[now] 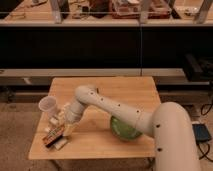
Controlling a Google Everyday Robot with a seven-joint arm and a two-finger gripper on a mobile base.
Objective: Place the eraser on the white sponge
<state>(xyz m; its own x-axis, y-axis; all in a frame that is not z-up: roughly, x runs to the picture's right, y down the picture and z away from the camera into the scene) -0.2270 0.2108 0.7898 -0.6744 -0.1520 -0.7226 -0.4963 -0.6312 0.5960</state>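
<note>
The robot's smooth, white, tubular arm [125,112] enters from the lower right and bends at a rounded elbow joint over the light-coloured wooden table [125,90], a flat rectangular top with a visible pale grain. The arm slopes down to the left, and its two-finger gripper [64,127] sits low over the table's front left corner, directly above the task objects. Whether the gripper is open or closed cannot be determined from this view. The eraser [53,136], a small oblong block with an orange-brown back and a darker edge, lies tilted at the gripper's tip, at the front left of the table. It rests on or against the white sponge [60,144], a flat, pale off-white pad, only a corner of which shows beneath and just to the right of the eraser; the exact contact between the two cannot be confirmed. Just behind them, near the left edge, stands a pale, translucent, cone-shaped plastic cup [47,105], upright with its wide mouth upward. Between the cup and the gripper lies a small cluster of whitish items [54,120], too indistinct to identify. A rounded, glossy green bowl-like object [122,131] sits on the right part of the table, partly covered by the arm. Behind the table run dark horizontal shelves [100,45], and the floor is a speckled beige surface [20,125].
</note>
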